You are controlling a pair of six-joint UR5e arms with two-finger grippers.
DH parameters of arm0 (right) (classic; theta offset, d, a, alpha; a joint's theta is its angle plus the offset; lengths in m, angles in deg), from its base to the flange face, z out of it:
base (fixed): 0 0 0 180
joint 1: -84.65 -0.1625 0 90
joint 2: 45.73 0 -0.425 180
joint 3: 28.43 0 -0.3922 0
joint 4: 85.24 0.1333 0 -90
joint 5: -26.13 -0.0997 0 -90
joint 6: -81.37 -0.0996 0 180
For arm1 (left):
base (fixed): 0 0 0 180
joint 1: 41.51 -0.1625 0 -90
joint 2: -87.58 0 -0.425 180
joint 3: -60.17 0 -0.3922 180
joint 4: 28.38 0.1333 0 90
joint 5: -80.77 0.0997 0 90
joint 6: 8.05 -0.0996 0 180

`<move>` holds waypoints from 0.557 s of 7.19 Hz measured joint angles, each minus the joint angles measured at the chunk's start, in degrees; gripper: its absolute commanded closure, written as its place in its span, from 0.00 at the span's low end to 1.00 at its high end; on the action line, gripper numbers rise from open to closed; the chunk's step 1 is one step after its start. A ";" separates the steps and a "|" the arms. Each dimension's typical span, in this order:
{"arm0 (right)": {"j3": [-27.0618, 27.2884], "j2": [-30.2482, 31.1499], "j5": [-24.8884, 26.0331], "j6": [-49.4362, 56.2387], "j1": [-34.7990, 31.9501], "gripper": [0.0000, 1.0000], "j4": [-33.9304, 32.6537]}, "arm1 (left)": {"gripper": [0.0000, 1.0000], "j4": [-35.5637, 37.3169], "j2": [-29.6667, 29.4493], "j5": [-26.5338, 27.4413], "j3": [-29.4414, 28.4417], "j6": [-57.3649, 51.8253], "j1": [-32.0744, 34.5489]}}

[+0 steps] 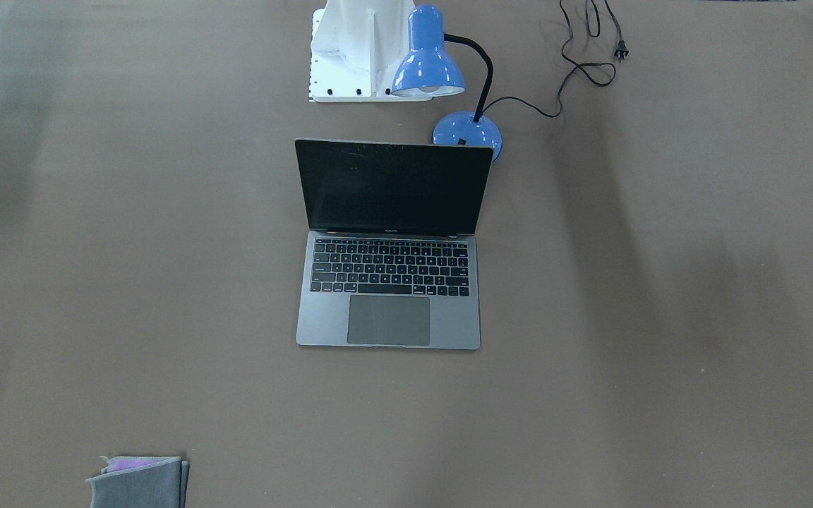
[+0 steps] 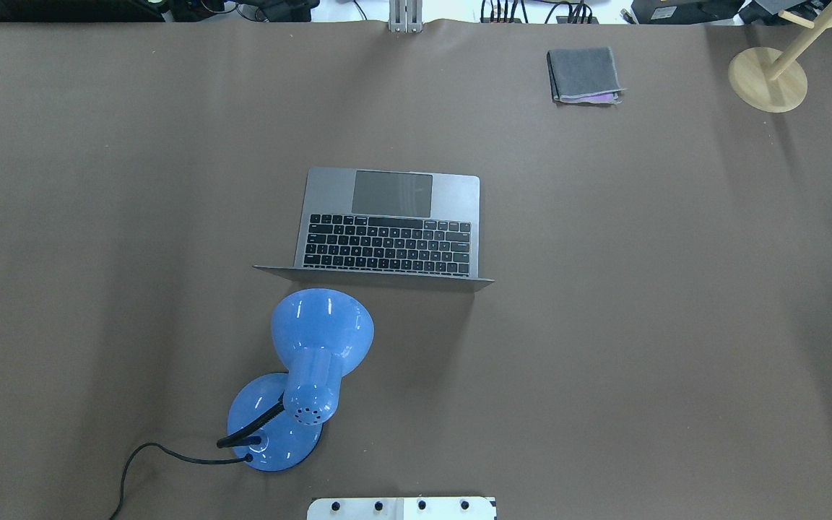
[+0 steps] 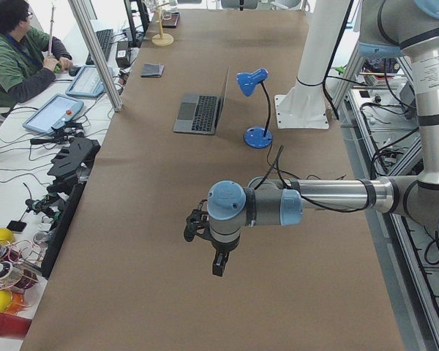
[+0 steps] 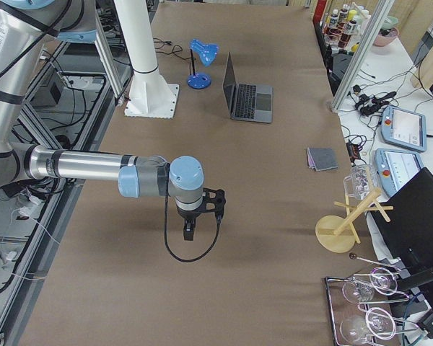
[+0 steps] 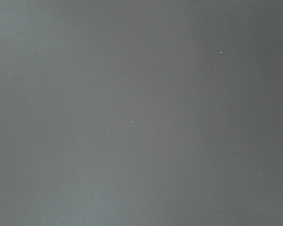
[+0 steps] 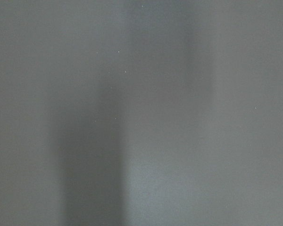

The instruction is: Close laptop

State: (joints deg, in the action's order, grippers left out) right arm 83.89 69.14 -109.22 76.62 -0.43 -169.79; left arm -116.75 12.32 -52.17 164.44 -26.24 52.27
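The space-grey laptop [image 1: 388, 282] stands open in the middle of the table, its black screen [image 1: 392, 189] upright and its keyboard facing away from the robot. It also shows in the overhead view [image 2: 389, 225], the left side view [image 3: 200, 112] and the right side view [image 4: 247, 99]. My left gripper [image 3: 219, 264] shows only in the left side view, far from the laptop, pointing down; I cannot tell if it is open or shut. My right gripper [image 4: 189, 232] shows in the right side view and at the top edge of the left side view, also far away; I cannot tell its state. Both wrist views show only bare table.
A blue desk lamp [image 2: 311, 361] stands behind the laptop's lid on the robot's side, its cord [image 1: 576, 63] trailing off. A folded grey cloth [image 2: 584, 75] lies at the far side. A wooden stand [image 2: 768, 78] is at the far right corner. The robot's white base [image 1: 357, 49] is near.
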 measured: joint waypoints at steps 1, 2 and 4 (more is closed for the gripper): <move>0.00 0.00 0.00 0.00 0.00 0.00 0.00 | 0.01 0.04 0.01 -0.01 0.50 0.00 0.01; 0.00 0.00 0.00 0.00 0.00 0.00 0.02 | 0.01 0.07 0.00 0.02 1.37 0.00 0.05; -0.08 0.00 0.00 -0.08 0.00 0.00 3.77 | 0.01 0.00 -0.41 0.03 2.50 0.02 0.04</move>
State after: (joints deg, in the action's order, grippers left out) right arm 83.81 69.14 -109.22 76.55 -0.43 -166.02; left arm -116.74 11.92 -52.14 166.94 -26.22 52.31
